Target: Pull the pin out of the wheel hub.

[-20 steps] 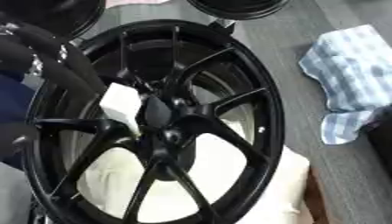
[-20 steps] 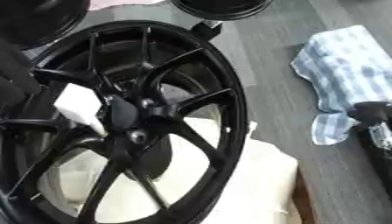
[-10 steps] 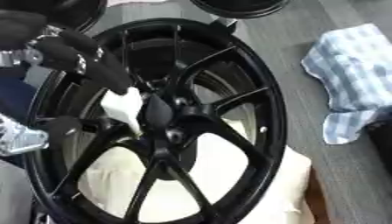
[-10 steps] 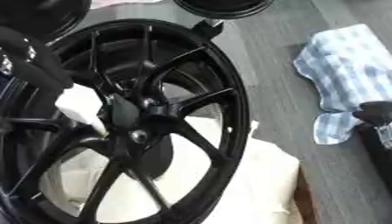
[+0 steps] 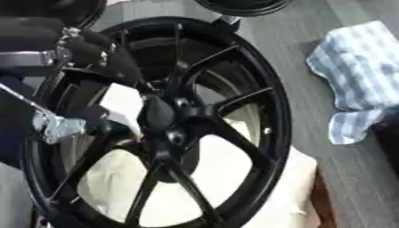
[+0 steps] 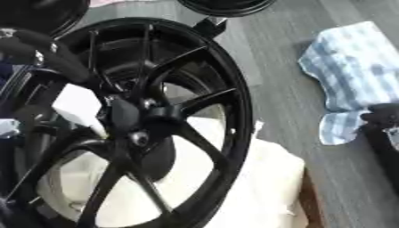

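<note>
Across the grey floor, a large glossy black multi-spoke alloy wheel [image 5: 168,129] stands tilted on a cream padded cushion [image 6: 257,187], its hub [image 5: 160,113] facing up toward me. A blue-and-white checked cloth [image 5: 360,75] lies crumpled on the floor well off to the right, and parts of other dark wheels show at the top edge.

From the left, the robot's left hand [image 5: 93,51] reaches in over the rim, black fingers [image 5: 124,67] curled downward between the spokes toward the hub. Just beside the hub sits a white blocky piece [image 5: 121,104], which I take to be the pin or its handle, though I cannot say for certain. The fingertips end close above it; whether they actually pinch it or only touch it I cannot tell, since the spokes and the hand's own bulk hide the contact. A silver metal joint [image 5: 54,127] shows lower left.

The right hand [image 6: 383,116] appears only as a dark shape at the right edge beside the cloth, idle; its fingers are not readable.

By my judgement the step in hand is the reach and grasp at the hub. Next the fingers need to close round the white piece and draw it straight outward along its axis, clear of the spokes.
</note>
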